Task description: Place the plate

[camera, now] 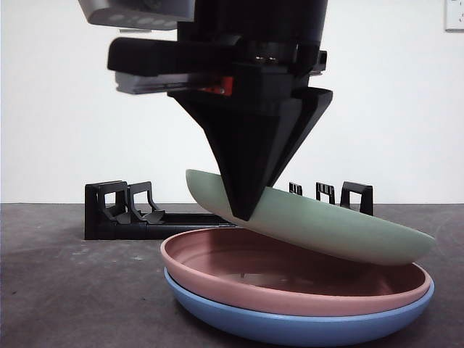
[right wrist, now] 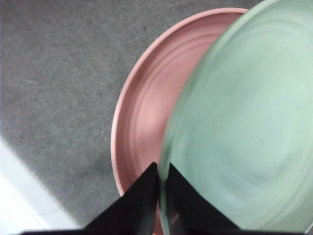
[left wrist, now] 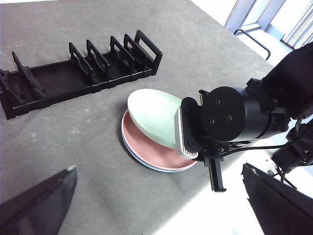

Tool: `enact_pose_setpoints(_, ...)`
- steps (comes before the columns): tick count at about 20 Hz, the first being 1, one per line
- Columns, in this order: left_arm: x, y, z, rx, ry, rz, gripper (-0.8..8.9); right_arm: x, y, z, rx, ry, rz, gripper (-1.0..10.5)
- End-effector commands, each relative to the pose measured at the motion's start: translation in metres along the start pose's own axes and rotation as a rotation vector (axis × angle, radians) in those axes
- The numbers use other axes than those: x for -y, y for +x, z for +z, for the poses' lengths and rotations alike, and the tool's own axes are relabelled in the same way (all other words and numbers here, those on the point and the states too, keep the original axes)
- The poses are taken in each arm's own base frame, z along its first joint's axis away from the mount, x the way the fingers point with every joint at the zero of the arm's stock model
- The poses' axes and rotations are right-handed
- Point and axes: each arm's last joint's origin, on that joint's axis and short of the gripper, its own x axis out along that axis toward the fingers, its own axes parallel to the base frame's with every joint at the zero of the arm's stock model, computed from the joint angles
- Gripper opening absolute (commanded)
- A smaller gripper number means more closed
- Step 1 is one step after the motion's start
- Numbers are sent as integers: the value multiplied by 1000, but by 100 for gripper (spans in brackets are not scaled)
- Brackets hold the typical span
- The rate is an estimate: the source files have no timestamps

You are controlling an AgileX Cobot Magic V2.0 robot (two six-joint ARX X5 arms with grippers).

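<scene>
Green plate (camera: 341,228) hangs tilted above the pink plate (camera: 290,279), one rim raised, the opposite edge dipping close over the pink rim, whether touching I cannot tell; the pink plate nests in a blue plate (camera: 290,326) lying flat on the table; open tabletop lies all round the stack, and the black slotted rack (left wrist: 78,71) stands behind it, apart, its slots empty; right gripper (camera: 246,206) comes straight down from above, big and dark, its two jaws clenched on the green plate's raised rim, one jaw on each face of it, as the right wrist view (right wrist: 161,196) shows closely; left gripper (left wrist: 156,205) waits off to the side well clear of the plates, jaws spread wide with nothing between them; the table (left wrist: 58,132) is dark grey and matte, its near edge just beside the stack; a plain white wall (camera: 58,109) closes the front view.
</scene>
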Motion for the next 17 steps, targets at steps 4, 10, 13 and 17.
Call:
enact_pose_setpoints(4, 2, -5, 3, 30, 4, -10, 526, -9, 1, 2, -3, 5, 28, 10)
enact_pose_setpoints(10, 2, -5, 3, 30, 4, -10, 525, -10, 1, 0, -19, 5, 30, 114)
enact_pose_setpoints(13, 2, -5, 3, 30, 4, -10, 525, -10, 1, -2, -33, 7, 26, 281)
enact_pose_setpoints(17, 2, -5, 3, 29, 4, -10, 525, -7, -11, 0, 28, 29, 11, 405)
